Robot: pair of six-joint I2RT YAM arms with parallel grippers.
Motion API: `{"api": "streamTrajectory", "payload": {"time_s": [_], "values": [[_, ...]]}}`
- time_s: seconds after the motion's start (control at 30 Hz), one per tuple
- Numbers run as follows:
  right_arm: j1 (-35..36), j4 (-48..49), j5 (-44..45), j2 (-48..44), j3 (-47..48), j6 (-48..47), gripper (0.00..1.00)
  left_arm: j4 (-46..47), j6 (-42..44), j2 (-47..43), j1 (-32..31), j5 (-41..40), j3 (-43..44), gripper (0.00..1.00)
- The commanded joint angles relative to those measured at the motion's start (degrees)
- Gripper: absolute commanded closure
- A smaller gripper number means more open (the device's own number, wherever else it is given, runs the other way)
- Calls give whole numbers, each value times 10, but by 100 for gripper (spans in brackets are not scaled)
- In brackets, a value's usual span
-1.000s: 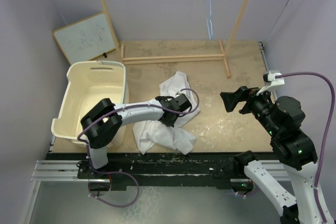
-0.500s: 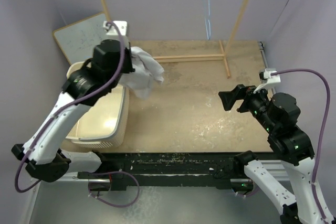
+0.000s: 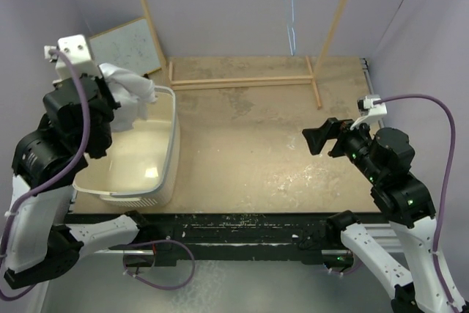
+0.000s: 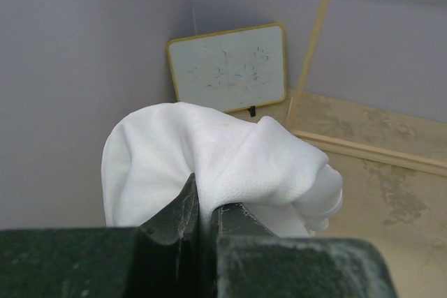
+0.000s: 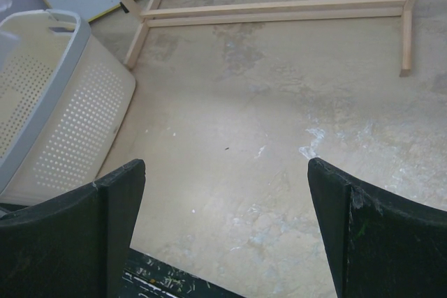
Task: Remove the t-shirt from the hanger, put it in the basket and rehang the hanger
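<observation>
Holding the t-shirt (image 3: pixel 129 91) bunched at upper left, your left fingers (image 4: pixel 184 206) pinch it above the basket (image 3: pixel 174 130); right fingers (image 5: pixel 115 214) stand spread. It is off the hanger (image 3: pixel 292 34); next you should probably drop it in.

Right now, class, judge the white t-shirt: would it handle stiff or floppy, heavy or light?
Probably floppy: the t-shirt bunches and droops around the shut left gripper. Likely light: one small pinch holds it above the laundry basket.
</observation>
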Motion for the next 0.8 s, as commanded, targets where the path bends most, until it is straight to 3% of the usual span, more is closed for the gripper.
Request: {"api": "streamTrajectory", "payload": {"time_s": [0.0, 0.2, 0.3, 0.33, 0.37, 0.4, 0.43, 0.57, 0.7, 0.77], "values": [[-1, 28, -19, 9, -2, 9, 1, -57, -53, -53, 1, -31, -39, 98], [-1, 31, -34, 11, -3, 15, 2, -85, -125, -74, 1, 65, -206, 88], [-1, 24, -34, 10, 1, 15, 2, -86, -156, -67, 1, 74, -264, 86], [-1, 20, -33, 9, 3, 15, 2, -85, -160, -63, 1, 72, -275, 82], [-1, 17, -31, 7, 4, 15, 2, -84, -161, -59, 1, 73, -280, 71], [-1, 14, -28, 6, 7, 14, 2, -84, -161, -57, 1, 75, -282, 51], [-1, 10, -26, 5, 8, 14, 2, -82, -161, -57, 1, 78, -281, 38], [-1, 2, -20, -2, 9, 14, 2, -51, -147, -72, 1, 99, -278, 13], [-1, -3, -18, -6, 0, 17, 1, 8, -122, -102, 1, 159, -295, 6], [-1, -3, -16, -8, -8, 18, 1, 62, -98, -127, 1, 243, -319, 6]]}}
